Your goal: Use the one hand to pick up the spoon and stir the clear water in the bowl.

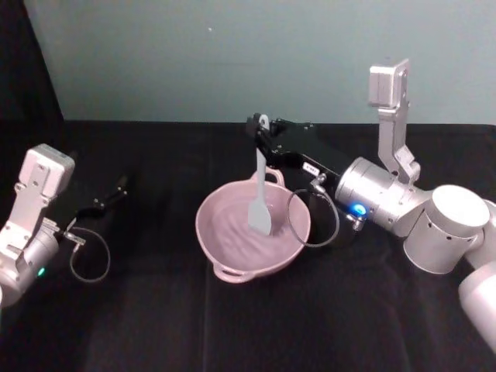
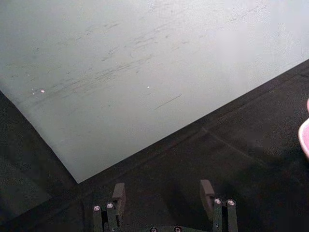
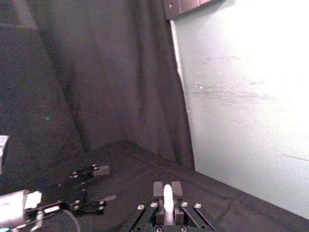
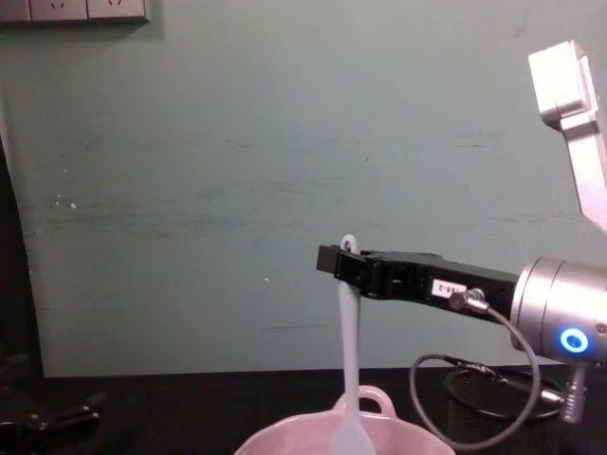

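Tablecloth point(image 1: 155, 325), teal wall point(image 1: 232, 54), right claw point(image 1: 260, 126) gripping spoon point(image 1: 260, 201)

Table point(image 1: 155, 333) before me: draped in black cloth throughout. Standing on it: one pale pink bowl point(image 1: 263, 266), wavy-rimmed, near the middle; one black mesh cup point(image 4: 484, 422), just to the bowl's right.

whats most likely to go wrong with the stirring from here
1. The right claw pinches the spoon only at its handle tip, so the long hanging spoon may swivel or slip as it drags through the water.
2. The grey cable loops right beside the bowl rim and might snag it as the wrist circles.
The left claw sits parked, open, off to the left.
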You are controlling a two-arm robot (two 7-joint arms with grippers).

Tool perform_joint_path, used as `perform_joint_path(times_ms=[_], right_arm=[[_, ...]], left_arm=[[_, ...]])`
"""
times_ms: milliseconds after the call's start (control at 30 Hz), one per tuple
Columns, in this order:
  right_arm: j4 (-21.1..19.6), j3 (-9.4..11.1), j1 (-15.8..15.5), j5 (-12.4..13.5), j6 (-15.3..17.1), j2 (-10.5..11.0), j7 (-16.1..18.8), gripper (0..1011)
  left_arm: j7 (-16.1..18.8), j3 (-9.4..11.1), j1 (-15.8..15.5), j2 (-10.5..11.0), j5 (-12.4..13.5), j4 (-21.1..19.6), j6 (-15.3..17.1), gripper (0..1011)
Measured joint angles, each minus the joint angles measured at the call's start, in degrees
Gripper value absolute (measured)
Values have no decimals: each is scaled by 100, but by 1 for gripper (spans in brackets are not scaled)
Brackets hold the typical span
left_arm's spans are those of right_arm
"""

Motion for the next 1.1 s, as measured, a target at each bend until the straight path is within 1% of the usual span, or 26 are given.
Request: perform_joint_path(times_ms=[100,233,367,500,600,633,733,867,967,1100], right_arm=[[-90,-50,-56,18,16,-7,2,107],[-92,-145,-50,23,25,-69,30,107],[43,-251,48,21,17,-184,96,107],[283,-348,204,9,-52,-349,167,107],[551,-418,393,-69,-152,-513,175,107],[551,-418,393,-69,-152,-513,175,107],[799,-444,568,-150,-222,-635,173,107],[1022,-447,722,-225,-249,-703,171,107],[1179,-425,817,-277,-255,-721,167,107],[1253,-348,855,-315,-257,-689,140,107]], left_arm=[[0,0,0,0,0,0,0,1011],[0,0,0,0,0,0,0,1011],[0,0,0,0,0,0,0,1011],[0,0,0,0,0,0,0,1011],[0,0,0,0,0,0,0,1011],[0,0,0,0,0,0,0,1011],[0,0,0,0,0,0,0,1011],[0,0,0,0,0,0,0,1011],[0,0,0,0,0,0,0,1011],[0,0,0,0,0,0,0,1011]])
